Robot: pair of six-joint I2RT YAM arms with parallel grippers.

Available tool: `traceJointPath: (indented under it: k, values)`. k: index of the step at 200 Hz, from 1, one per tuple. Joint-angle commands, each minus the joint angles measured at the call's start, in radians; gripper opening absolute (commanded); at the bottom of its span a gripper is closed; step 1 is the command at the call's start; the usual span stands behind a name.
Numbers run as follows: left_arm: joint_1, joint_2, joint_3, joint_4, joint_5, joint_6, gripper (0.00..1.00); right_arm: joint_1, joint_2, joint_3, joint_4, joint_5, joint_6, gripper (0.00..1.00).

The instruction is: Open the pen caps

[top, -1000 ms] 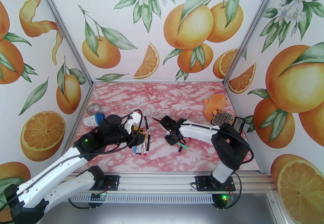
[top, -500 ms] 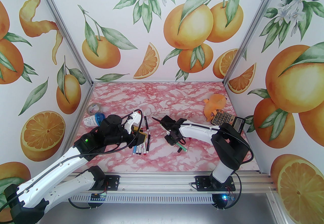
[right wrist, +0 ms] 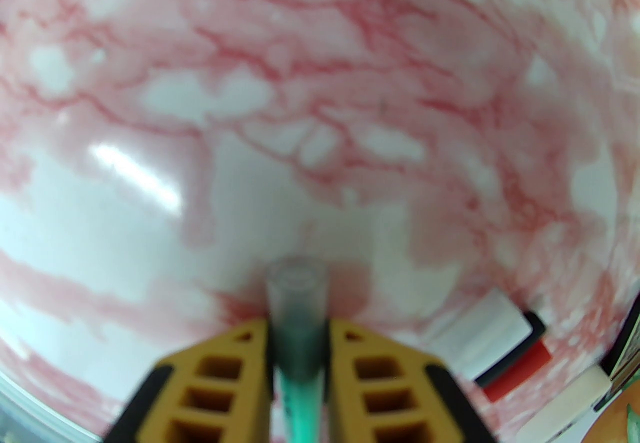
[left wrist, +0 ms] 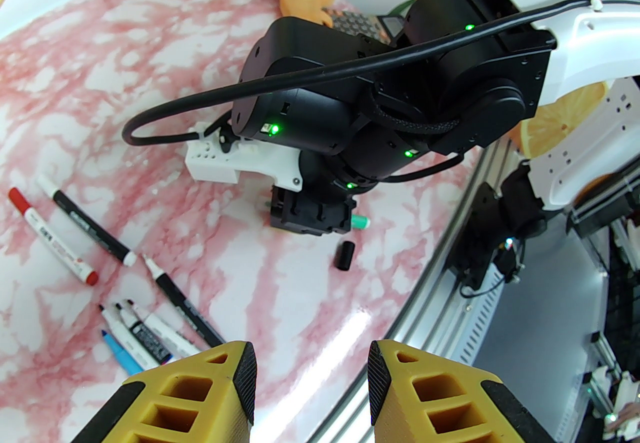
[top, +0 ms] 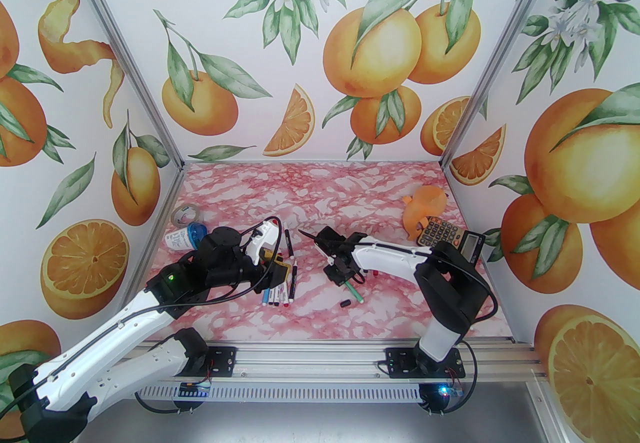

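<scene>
Progress looks partial: the right pincer [right wrist: 299,328] pinches the green pen [top: 354,292] over the counter [top: 350,201], a black cap [top: 344,303] loose just beside it (apparently its own), while the left pincer [left wrist: 312,366], spread and empty, hangs near the other pens [left wrist: 150,331], one red cap [left wrist: 19,197] seemingly on.

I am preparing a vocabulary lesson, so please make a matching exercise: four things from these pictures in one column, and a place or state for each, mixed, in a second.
1. green pen
2. black cap
3. calculator
4. tape roll

a. back left of the table
b. loose on the table
c. clamped in the right hand
d. right side, beside the orange toy

Pairs: 1-c, 2-b, 3-d, 4-a
</scene>
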Motion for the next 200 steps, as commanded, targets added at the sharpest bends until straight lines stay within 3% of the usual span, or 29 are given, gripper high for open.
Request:
traceJointPath:
  k: [1, 112, 161, 200]
  values:
    - [0.005, -0.002, -0.015, 0.026, 0.015, -0.01, 0.41, 0.001, 0.009, 0.019, 0.005, 0.027, 0.0, 0.2]
    - [0.005, -0.041, -0.165, 0.348, 0.043, -0.252, 0.4, -0.05, -0.202, 0.001, 0.038, -0.004, 0.064, 0.19]
    - [-0.001, 0.042, -0.268, 0.626, 0.085, -0.404, 0.4, -0.134, -0.38, -0.053, 0.161, -0.157, 0.172, 0.2]
    - [-0.05, 0.164, -0.257, 0.749, 0.048, -0.432, 0.42, -0.175, -0.514, -0.064, 0.231, -0.234, 0.275, 0.19]
